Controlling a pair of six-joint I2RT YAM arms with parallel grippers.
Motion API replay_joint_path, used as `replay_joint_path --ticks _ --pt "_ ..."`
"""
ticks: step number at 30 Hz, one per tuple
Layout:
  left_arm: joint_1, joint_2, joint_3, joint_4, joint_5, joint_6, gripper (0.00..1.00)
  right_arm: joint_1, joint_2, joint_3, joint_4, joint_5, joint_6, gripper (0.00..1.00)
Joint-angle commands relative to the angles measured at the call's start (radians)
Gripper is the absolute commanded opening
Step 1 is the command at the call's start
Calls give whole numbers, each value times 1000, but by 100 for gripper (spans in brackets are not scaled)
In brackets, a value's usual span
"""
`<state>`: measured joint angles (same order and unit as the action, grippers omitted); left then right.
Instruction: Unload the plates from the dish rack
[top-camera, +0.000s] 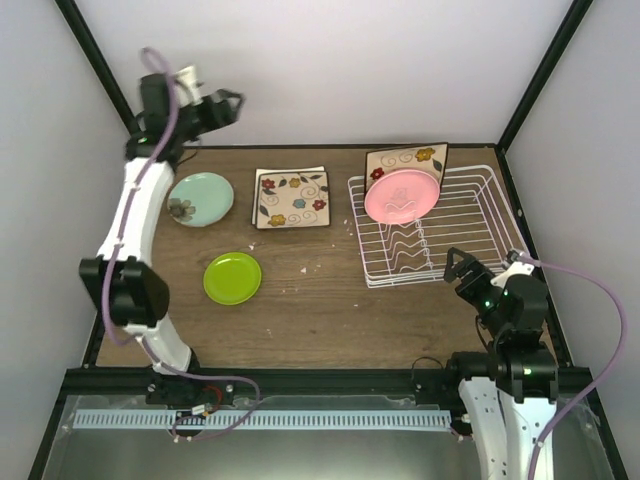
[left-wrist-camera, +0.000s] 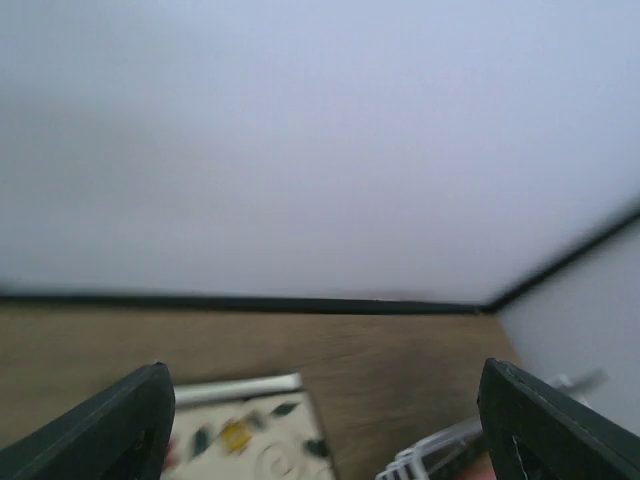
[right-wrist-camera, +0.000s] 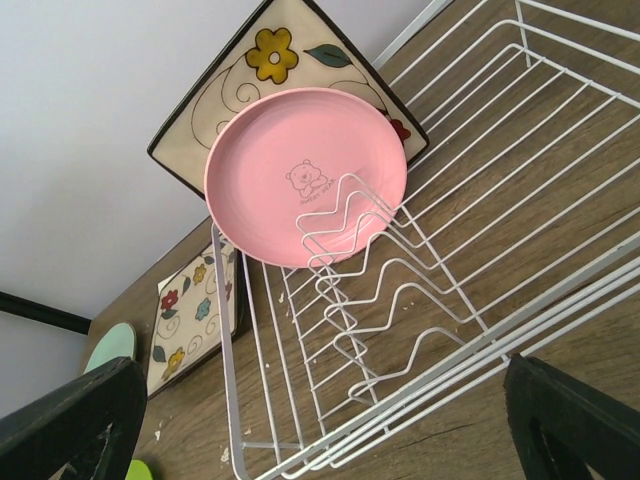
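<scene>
Right gripper (top-camera: 465, 268) hung wide open and empty at the near edge of the dish rack (top-camera: 480, 215). Inside, the pink plate (top-camera: 402, 195) and a square flowered plate (top-camera: 405, 158) stood on edge at the back. Left gripper (top-camera: 225, 103), raised high, gaped empty too. Pink looked next: reach in, pinch its rim, lift clear.

pale walls (top-camera: 330, 70), black frame – wooden table (top-camera: 320, 310)

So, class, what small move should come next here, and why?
Probably ease the open left gripper toward the pink plate: it stands foremost in the dish rack, ahead of the square floral plate, and that gripper is already moving.
</scene>
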<state>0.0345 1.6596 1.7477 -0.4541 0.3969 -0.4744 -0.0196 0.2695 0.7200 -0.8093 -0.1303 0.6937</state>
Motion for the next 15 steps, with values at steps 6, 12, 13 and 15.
replay_joint_path --ticks 6,12,13,15 --pt "-474 266 302 83 32 710 80 9 14 53 15 -4 18 100" --pt "-653 337 258 167 -111 935 64 9 -22 85 -47 20 31 100" --pt "-672 351 259 175 -132 955 59 9 -27 90 -57 24 32 100" --pt "-708 381 257 190 -173 985 53 9 -35 100 -73 29 34 100"
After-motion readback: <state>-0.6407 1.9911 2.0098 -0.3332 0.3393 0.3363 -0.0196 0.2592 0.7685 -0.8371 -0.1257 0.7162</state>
